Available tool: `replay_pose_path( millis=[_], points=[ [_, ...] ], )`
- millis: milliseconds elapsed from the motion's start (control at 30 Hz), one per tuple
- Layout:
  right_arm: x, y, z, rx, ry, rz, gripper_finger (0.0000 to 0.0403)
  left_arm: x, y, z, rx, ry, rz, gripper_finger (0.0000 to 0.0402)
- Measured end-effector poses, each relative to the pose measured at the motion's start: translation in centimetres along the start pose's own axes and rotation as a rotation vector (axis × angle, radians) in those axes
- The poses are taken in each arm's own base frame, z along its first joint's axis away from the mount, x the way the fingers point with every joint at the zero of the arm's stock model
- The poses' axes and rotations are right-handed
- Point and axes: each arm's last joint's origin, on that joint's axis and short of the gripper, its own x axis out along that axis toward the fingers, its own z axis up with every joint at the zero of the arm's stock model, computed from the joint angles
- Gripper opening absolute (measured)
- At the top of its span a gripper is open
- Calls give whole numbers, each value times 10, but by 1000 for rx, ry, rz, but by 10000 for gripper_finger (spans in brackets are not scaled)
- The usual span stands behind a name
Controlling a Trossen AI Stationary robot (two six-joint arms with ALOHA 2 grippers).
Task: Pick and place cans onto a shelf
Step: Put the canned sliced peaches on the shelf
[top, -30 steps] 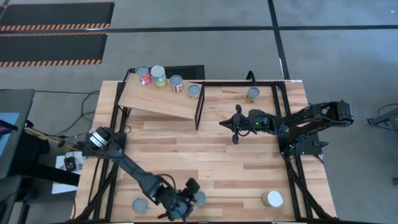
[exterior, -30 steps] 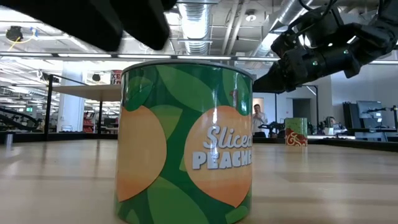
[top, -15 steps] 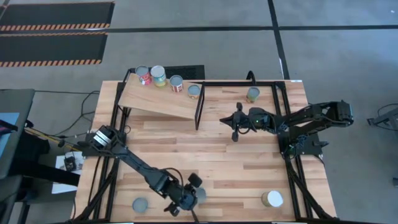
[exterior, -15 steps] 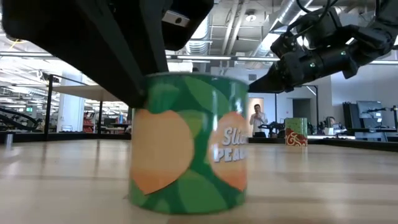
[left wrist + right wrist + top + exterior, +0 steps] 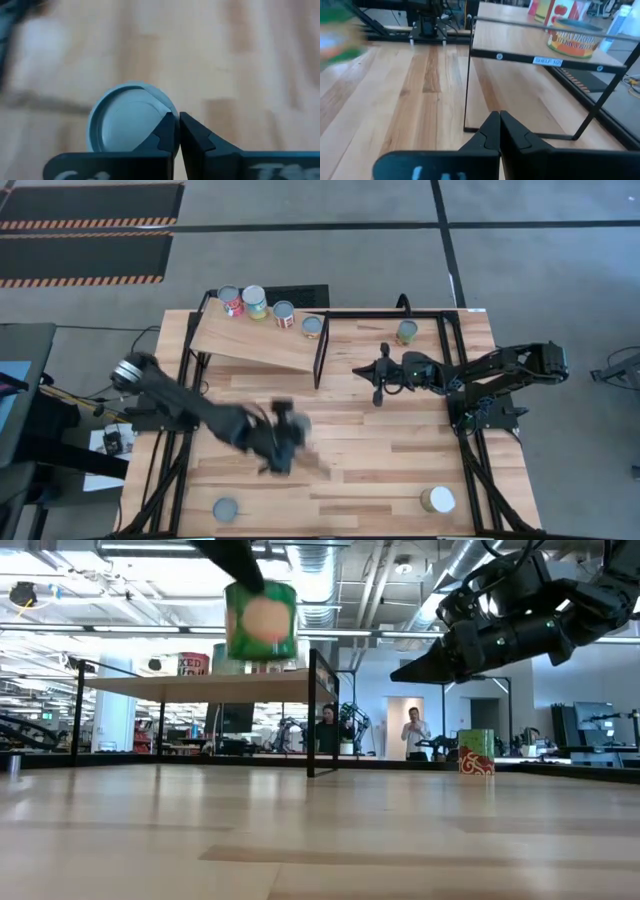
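Now the left end effector [image 5: 283, 442], at centre-left of the high view, pinches a green peach can [image 5: 261, 620] and holds it clear above the bench [image 5: 400, 450]. The right end effector [image 5: 377, 376], fingers pressed together and empty, hangs right of the shelf [image 5: 255, 340], where four cans [image 5: 257, 303] stand.

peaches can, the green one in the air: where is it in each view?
High: the peach can, blurred, left of table centre, in the left gripper.
Low: upper left, in the air.
Left wrist: grey top behind the fingers.
Right wrist: green blur, top-left corner.
Landmark: the shelf, in all but left wrist.
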Motion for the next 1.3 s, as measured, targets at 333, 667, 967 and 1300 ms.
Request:
replay_pose_path(
  millis=[333, 667, 967, 1300],
  points=[
    [0, 0, 2, -5, -19, -2, 14, -41, 157, -13, -380, 20, 255, 0],
    [0, 0, 2, -15, -18, -2, 15, -29, 231, -33, -474, 78, 244, 0],
    [0, 0, 2, -23, -18, -3, 16, -21, 242, -39, -506, 106, 195, 0],
    [0, -1, 2, -23, -18, -3, 16, 0, 247, -38, -472, 147, 184, 0]
  ],
)
